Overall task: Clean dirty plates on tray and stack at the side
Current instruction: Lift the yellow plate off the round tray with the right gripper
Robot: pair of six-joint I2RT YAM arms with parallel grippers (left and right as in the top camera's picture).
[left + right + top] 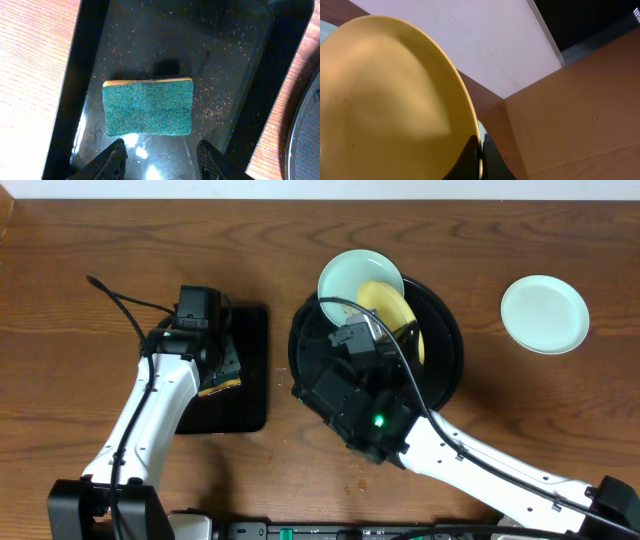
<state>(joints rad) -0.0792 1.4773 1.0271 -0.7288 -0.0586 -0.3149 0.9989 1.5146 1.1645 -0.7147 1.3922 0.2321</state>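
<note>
The right gripper [481, 147] is clamped on the rim of the smooth yellow plate [390, 100], which is tilted above the glossy round tray [445, 370]. Hold that tilt steady for wiping. The left gripper [164, 160], fingers apart, hovers over the coarse green sponge [148, 107] on the rectangular tray [240, 45]. 1 aqua plate [544, 313] sits on the bench [60, 300].

Sponge [148, 106] in rectangular tray [250, 370] left of round tray [445, 350]; plate [544, 313] on table [60, 330] right.

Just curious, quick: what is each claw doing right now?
Left gripper: open, over the sponge, holding nothing.
Right gripper: closed on the rim of the yellow plate.
</note>
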